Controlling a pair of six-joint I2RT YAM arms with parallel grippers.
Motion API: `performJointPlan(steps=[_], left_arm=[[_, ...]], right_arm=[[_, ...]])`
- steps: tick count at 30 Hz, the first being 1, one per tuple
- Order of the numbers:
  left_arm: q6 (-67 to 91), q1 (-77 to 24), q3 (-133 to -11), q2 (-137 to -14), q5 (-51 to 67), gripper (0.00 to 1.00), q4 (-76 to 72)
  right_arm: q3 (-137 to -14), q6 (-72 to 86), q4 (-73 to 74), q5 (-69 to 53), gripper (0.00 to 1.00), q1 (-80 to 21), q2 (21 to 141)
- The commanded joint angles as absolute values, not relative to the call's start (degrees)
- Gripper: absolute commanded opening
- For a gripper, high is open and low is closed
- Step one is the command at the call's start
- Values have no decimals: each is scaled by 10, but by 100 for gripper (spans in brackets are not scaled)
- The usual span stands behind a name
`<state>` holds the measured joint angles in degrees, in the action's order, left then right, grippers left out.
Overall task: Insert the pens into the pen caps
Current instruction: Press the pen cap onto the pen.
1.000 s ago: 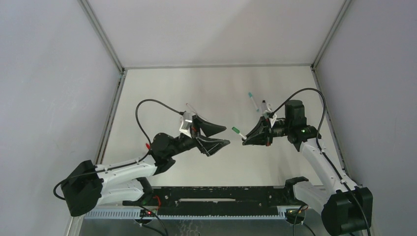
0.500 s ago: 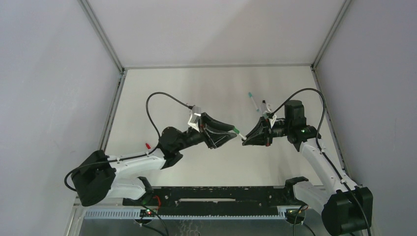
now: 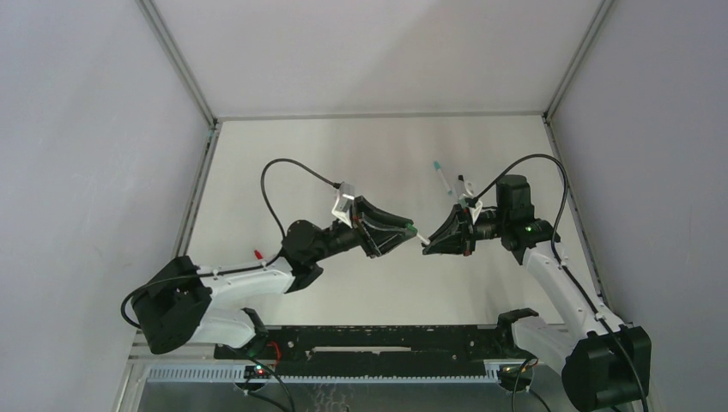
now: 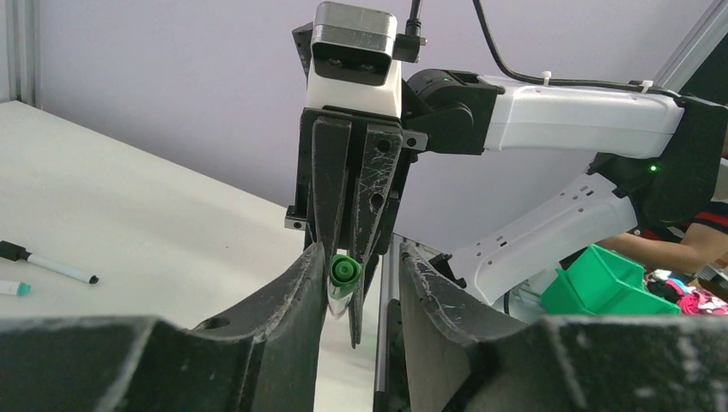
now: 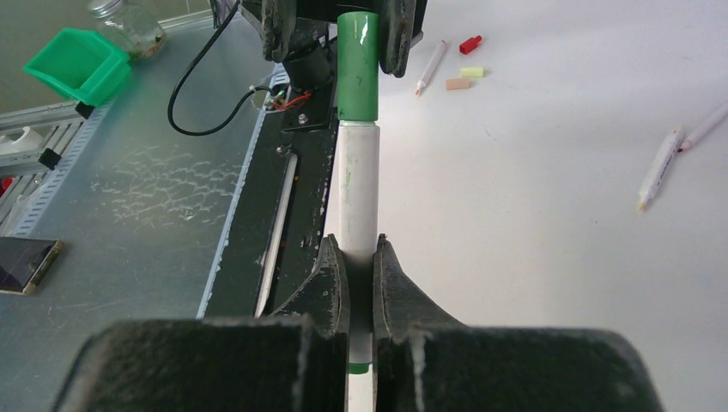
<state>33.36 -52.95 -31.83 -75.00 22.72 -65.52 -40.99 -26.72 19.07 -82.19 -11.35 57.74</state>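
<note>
My right gripper (image 5: 360,249) is shut on the white barrel of a pen (image 5: 357,189) and holds it level above the table, pointing left. A green pen cap (image 5: 357,69) sits on the pen's far end. My left gripper (image 4: 360,257) faces it, fingers on either side of the green cap (image 4: 344,271). The cap touches one finger and a gap shows to the other. In the top view the two grippers, left (image 3: 410,230) and right (image 3: 427,243), meet at mid-table.
Behind the right arm lie a teal-capped pen (image 3: 441,176) and a black-capped pen (image 3: 464,186). Near the left arm lie a loose pen (image 5: 431,66) and red (image 5: 470,44), yellow-green (image 5: 471,72) and peach (image 5: 458,84) caps. Another pen (image 5: 659,167) lies farther back. A green bin (image 5: 77,64) stands off the table.
My left arm has reached right to the pen's capped end and its jaws have narrowed around the green cap. The right arm and its pen have stayed still.
</note>
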Motion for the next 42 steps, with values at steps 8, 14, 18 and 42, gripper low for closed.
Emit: performJointPlan(steps=[8,14,18,42], left_arm=[[372,-527,-344,-759,204,33,-699],[385,-527,-347,-771,215,26,-701],[393,-528,-347,-776,218,22,-702],[369,-680,-424,-811,117,0,-251]], right_arm=[[-431,-275,188,-827,0,-118,578],[-431,-269,184,-824,0,-118,578],[-431,-262,179,-820,0,-118,578],[-424,-69,53,-586,0,-111,526]])
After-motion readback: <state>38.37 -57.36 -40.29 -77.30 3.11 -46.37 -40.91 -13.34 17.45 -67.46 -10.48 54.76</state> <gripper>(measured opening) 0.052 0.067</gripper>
